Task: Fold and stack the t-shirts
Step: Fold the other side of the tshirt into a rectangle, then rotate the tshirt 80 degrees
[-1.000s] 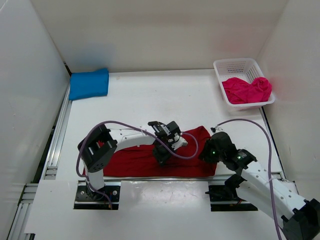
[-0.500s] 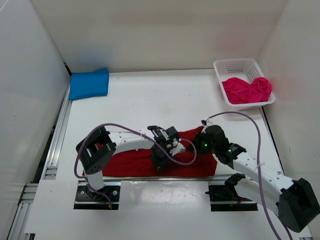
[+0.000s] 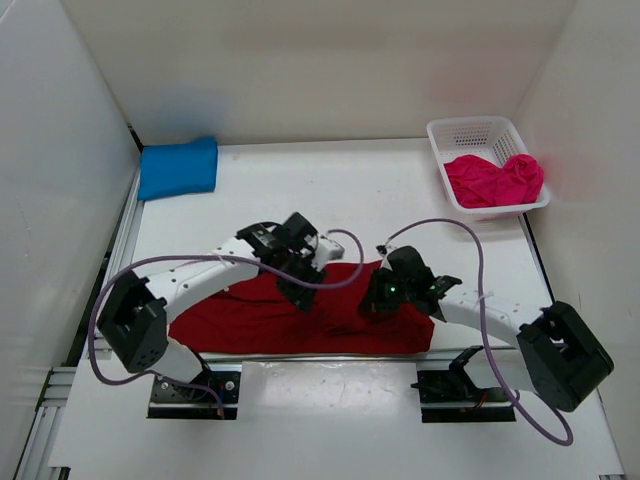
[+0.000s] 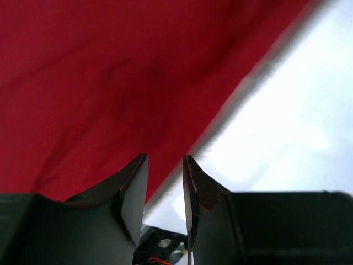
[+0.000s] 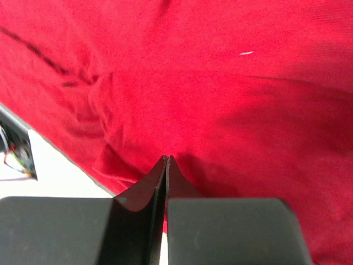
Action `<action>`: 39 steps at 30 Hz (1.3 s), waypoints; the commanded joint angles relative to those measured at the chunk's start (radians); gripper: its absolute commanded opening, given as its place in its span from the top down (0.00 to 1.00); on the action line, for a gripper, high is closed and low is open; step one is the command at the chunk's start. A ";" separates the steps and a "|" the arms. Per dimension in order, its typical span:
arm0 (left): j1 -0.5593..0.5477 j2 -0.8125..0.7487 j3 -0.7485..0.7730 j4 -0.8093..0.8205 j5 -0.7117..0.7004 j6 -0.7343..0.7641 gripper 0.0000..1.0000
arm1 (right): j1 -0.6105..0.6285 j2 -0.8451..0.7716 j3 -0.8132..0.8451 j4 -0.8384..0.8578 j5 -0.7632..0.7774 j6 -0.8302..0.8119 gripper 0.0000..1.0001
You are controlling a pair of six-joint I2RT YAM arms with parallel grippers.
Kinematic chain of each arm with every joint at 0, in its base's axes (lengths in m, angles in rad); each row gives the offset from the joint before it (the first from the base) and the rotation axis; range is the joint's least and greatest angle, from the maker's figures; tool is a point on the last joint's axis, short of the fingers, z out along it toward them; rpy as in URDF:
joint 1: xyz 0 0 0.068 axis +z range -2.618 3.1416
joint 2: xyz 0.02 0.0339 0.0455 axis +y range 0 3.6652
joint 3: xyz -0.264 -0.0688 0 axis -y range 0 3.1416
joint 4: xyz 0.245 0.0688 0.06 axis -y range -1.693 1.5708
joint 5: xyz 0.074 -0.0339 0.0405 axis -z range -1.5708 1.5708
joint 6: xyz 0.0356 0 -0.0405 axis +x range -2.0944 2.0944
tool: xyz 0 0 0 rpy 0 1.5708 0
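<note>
The dark red t-shirt (image 3: 240, 315) lies spread flat along the table's near edge. My left gripper (image 3: 300, 293) hovers over its upper middle. In the left wrist view the left gripper (image 4: 165, 159) is open by a narrow gap with nothing in it, above the red cloth (image 4: 110, 72) where its edge meets white table. My right gripper (image 3: 373, 300) is on the shirt's right-hand part. In the right wrist view the right gripper (image 5: 167, 158) is shut, tips down on the red cloth (image 5: 231, 77) beside a small fold, no cloth showing between them. A blue t-shirt (image 3: 178, 167) lies folded at the far left.
A white mesh basket (image 3: 470, 126) at the far right holds the crumpled pink t-shirt (image 3: 493, 180). White walls close in the table on three sides. A metal rail (image 3: 115, 270) runs along the left edge. Purple cables loop above both arms.
The right gripper has closed and slid left from the shirt's right edge toward its middle. The left gripper has opened a little and moved up and left over the shirt.
</note>
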State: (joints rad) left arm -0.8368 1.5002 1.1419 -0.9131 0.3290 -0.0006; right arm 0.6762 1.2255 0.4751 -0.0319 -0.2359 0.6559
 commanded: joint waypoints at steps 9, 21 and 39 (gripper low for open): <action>0.465 0.000 -0.084 0.083 -0.157 0.001 0.58 | 0.089 -0.011 -0.006 -0.060 -0.052 -0.076 0.99; 0.689 -0.041 -0.111 0.083 -0.177 0.001 0.58 | 0.215 -0.049 -0.013 -0.214 -0.014 -0.092 0.99; 0.959 -0.034 -0.163 0.256 -0.450 0.001 0.29 | 0.010 -0.219 0.242 -0.743 0.503 0.095 0.35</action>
State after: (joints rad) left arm 0.0971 1.4471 1.0023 -0.7620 0.0181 -0.0006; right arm 0.7620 0.9577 0.6136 -0.6552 0.1417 0.7528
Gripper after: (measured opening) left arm 0.714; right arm 0.649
